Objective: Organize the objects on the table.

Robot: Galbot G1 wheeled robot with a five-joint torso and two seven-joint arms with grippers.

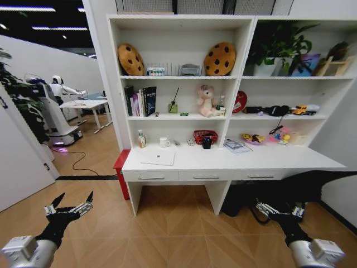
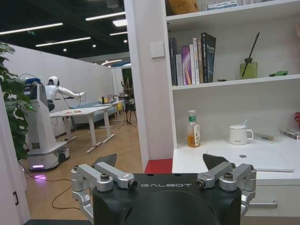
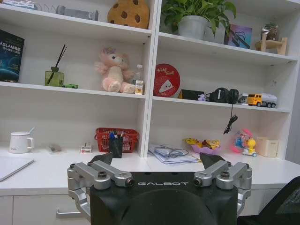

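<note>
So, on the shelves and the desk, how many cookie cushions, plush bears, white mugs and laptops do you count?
cookie cushions: 2
plush bear: 1
white mug: 1
laptop: 1
Total: 5

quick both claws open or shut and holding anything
left claw: open, holding nothing, short of the table
right claw: open, holding nothing

The head camera looks down from well back at the desk (image 1: 234, 159) and shelves. Each wrist camera looks level past its own spread fingers, nearer. Both wrist views share the mug (image 2: 240, 134) beyond the fingertips.
</note>
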